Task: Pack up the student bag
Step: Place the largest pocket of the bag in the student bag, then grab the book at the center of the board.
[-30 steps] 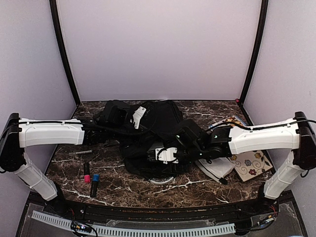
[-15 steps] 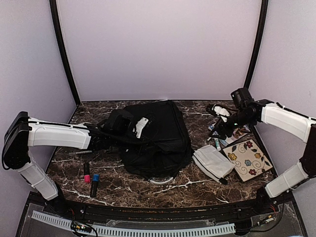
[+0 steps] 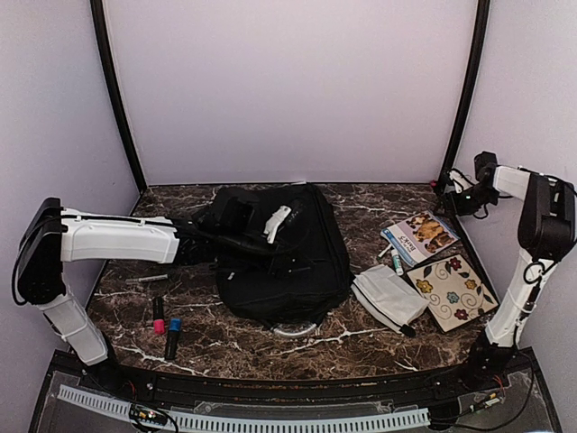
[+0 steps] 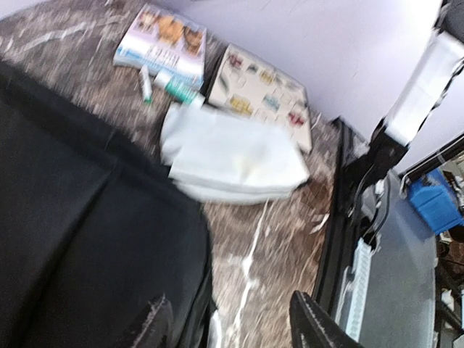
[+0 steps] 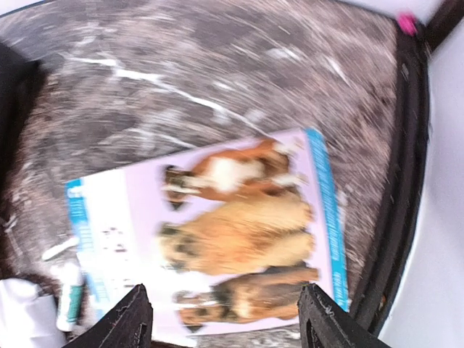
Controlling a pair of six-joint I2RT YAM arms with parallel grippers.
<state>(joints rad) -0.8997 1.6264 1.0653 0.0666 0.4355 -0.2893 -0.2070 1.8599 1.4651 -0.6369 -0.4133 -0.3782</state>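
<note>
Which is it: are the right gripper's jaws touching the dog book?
Apart. Top view: the right gripper hangs beyond the dog book, with a plain gap between them.

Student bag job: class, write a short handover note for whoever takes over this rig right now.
Left gripper: open, empty, over the student bag.
Right gripper: open, empty, above the dog book at the far right.
The bag lies flat mid-table.
Done: nothing visibly packed.
Left: dog book, flowered notebook, white pouch and markers all lie outside the bag.
</note>
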